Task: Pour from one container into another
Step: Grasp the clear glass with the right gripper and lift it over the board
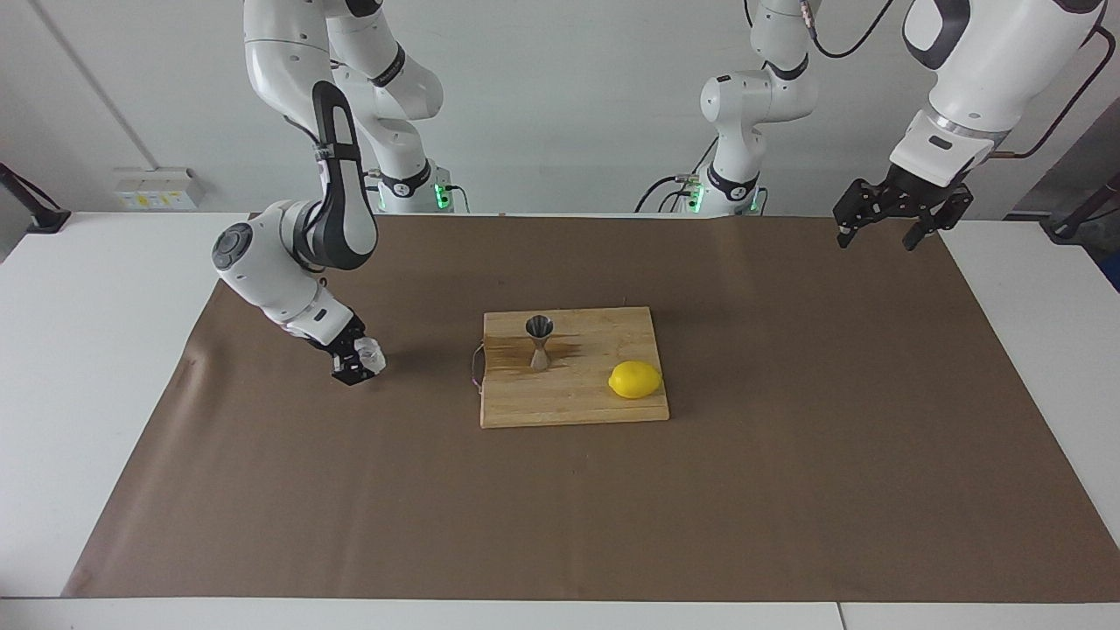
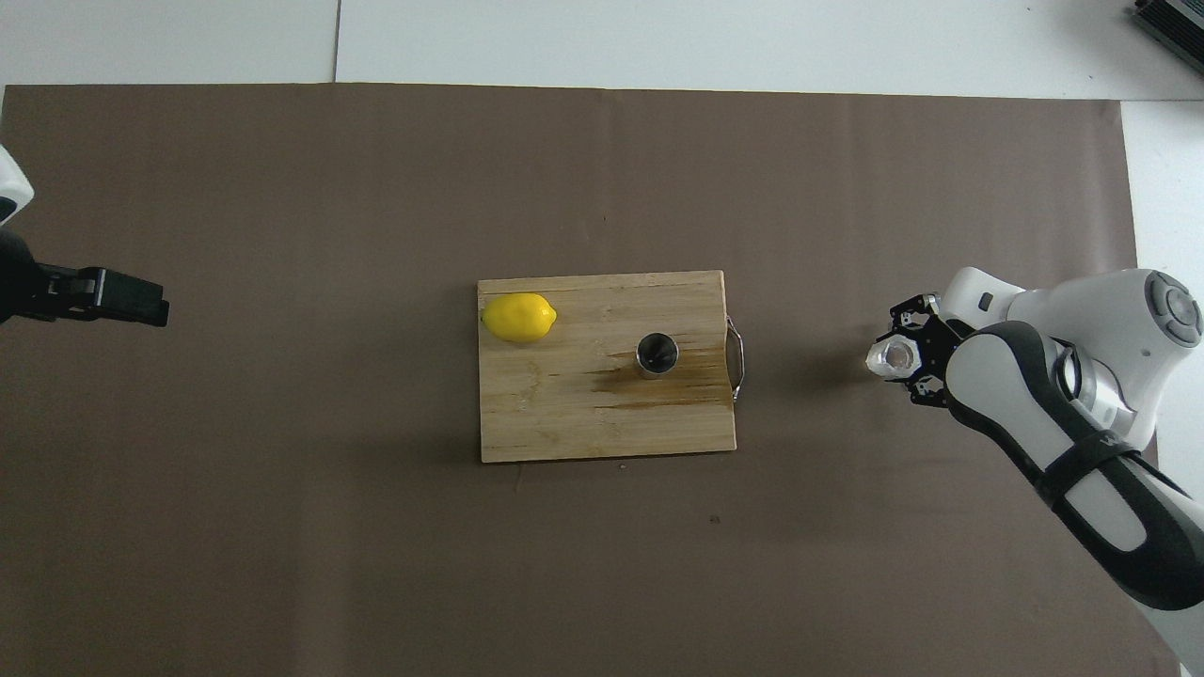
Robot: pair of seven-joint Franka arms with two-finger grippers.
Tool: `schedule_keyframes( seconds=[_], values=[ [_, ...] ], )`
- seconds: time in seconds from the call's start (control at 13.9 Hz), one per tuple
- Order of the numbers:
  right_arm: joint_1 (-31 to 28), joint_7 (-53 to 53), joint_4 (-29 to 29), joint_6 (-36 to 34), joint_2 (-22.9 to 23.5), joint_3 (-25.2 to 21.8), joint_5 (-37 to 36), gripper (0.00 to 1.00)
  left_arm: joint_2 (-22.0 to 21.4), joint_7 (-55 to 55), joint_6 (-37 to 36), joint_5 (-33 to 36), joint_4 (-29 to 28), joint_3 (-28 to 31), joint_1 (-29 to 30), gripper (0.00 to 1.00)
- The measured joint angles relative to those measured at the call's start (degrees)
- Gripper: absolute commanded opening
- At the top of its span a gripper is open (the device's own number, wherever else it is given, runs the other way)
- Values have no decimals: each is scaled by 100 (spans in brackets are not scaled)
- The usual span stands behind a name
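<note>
The clear faceted glass tumbler (image 1: 374, 353) is upright, low over the brown mat toward the right arm's end, beside the cutting board. My right gripper (image 1: 359, 361) is shut on it, one finger on each side; it also shows in the overhead view (image 2: 901, 356) with the tumbler (image 2: 891, 355). I cannot tell whether the glass touches the mat. The steel jigger (image 1: 539, 342) stands upright on the wooden cutting board (image 1: 569, 407), apart from the glass; from overhead its open mouth (image 2: 657, 353) shows. My left gripper (image 1: 882, 229) waits open and empty, raised over the mat's edge at the left arm's end (image 2: 113, 299).
A yellow lemon (image 1: 634, 380) lies on the board (image 2: 583, 423) toward the left arm's end, also seen from overhead (image 2: 518, 317). A dark wet streak marks the board beside the jigger. The board's metal handle (image 2: 738, 357) faces the right gripper. The brown mat (image 1: 560, 525) covers the table.
</note>
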Motion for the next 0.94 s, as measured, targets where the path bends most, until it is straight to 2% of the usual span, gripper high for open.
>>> schedule_keyframes(
  seconds=[0.58,0.94],
  values=[
    [679,1634,124,-404,-618,22,-170,0,31,2,-6,0,-20,17,9,100],
    [1269,3158,536,-896,-758,36,-1214,0,31,2,-6,0,-20,20,26,100]
  ],
)
